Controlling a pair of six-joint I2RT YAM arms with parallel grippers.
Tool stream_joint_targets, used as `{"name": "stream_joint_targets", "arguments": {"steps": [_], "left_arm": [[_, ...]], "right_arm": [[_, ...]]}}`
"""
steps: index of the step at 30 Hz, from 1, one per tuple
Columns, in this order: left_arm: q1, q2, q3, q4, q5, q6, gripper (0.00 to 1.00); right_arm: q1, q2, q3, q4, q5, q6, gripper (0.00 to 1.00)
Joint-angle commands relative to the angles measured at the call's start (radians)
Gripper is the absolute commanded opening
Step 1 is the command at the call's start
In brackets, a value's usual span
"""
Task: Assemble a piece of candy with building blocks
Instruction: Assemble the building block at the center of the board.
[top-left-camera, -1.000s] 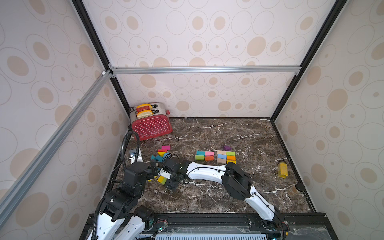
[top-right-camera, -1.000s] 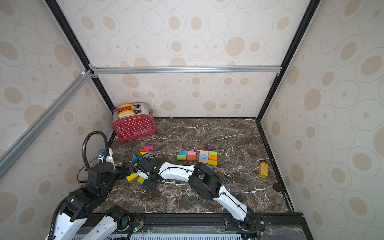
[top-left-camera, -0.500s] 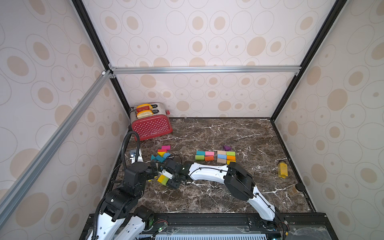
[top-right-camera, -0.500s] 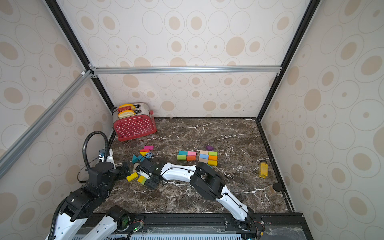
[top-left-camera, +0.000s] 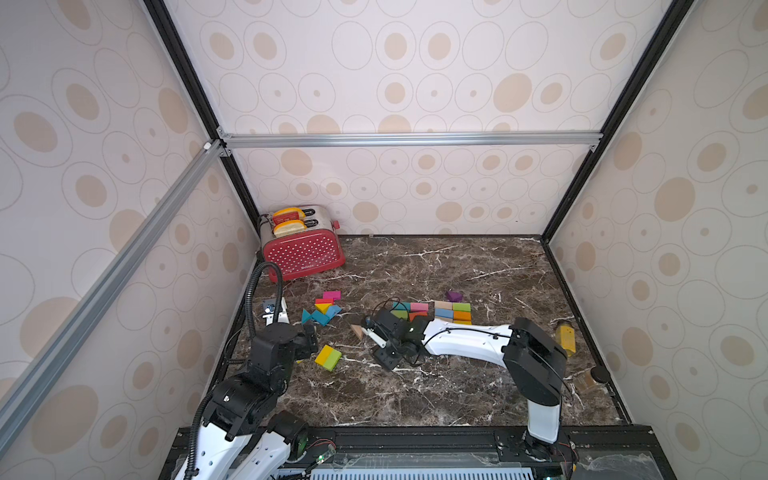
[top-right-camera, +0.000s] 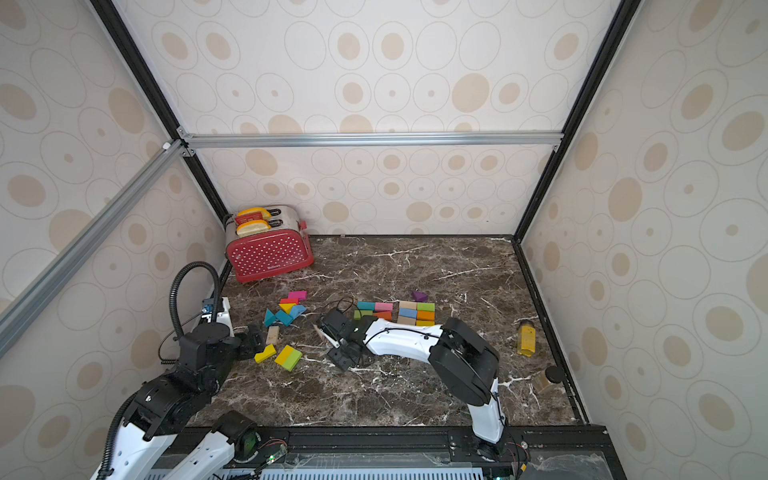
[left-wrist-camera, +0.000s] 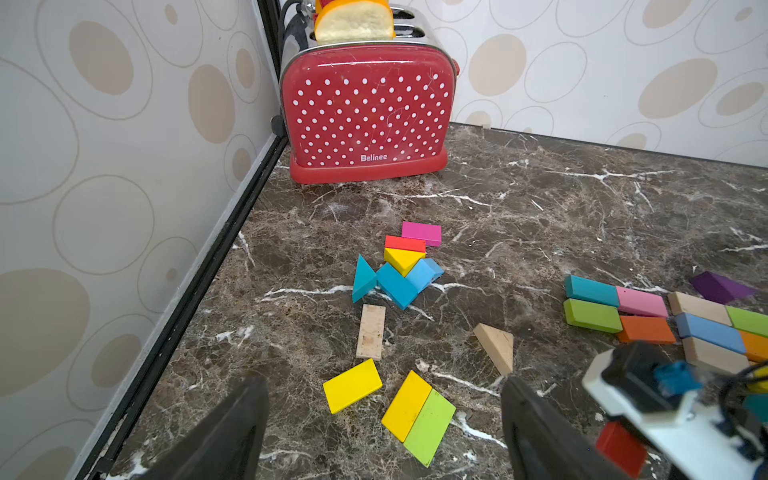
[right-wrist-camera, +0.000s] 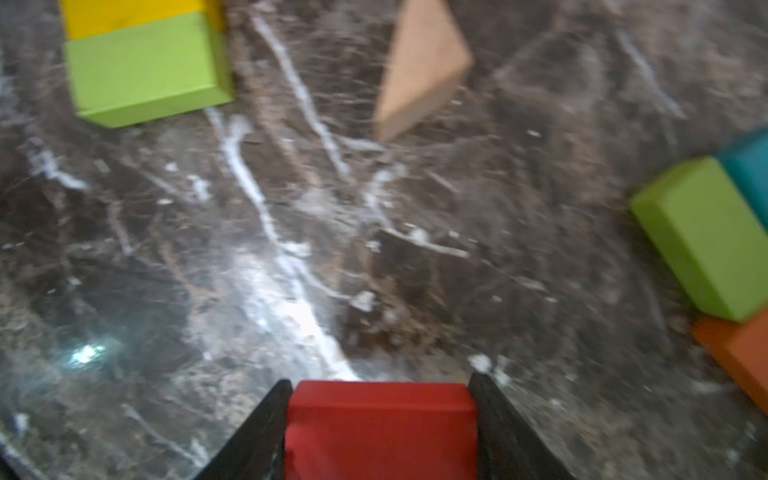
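While my right pincer (right-wrist-camera: 380, 388) is partly closed, a red brick (right-wrist-camera: 382, 428) sits clamped between its jaws, each jaw flat against one side; whether the brick clears the table (right-wrist-camera: 291, 257) I cannot tell. In both top views this pincer lies between a bare wedge (top-left-camera: 356, 331) and a grid of bricks (top-left-camera: 453, 311), teal, pink, green, orange, blue and bare wood laid edge to edge, with a purple wedge (top-left-camera: 454, 296) just behind the grid. To my left of the bare wedge a yellow-green pair (left-wrist-camera: 409, 405) lies flat, its two bricks touching along their long sides; a single yellow brick (left-wrist-camera: 352, 385) and a bare brick (left-wrist-camera: 371, 331) lie beside it. Farther back, a cluster (left-wrist-camera: 397, 282) of teal, blue, yellow, red and pink pieces lies close together. My left pincer (left-wrist-camera: 383, 386) hangs near the pair with jaws spread wide, gripping nothing. A red toaster (top-left-camera: 303, 253) stands in the far left corner; a yellow bottle (top-left-camera: 565, 337) is by the right wall.
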Motion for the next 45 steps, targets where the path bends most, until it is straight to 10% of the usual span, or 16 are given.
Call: {"name": "stream_joint_targets", "arguments": {"steps": [1,14,45], "left_arm": [[0.004,0.005,-0.001,0.008,0.010,0.004,0.88],[0.004,0.025,-0.004,0.015,0.044,0.005,0.88],[0.003,0.023,-0.004,0.018,0.057,0.020,0.89]], "right_arm": [[-0.071,-0.026,-0.063,0.030,0.021,0.122,0.55],[-0.236,0.000,-0.070,0.017,0.138,0.231,0.57],[-0.192,-0.149,-0.069,-0.054,0.189,0.217,0.74]]}}
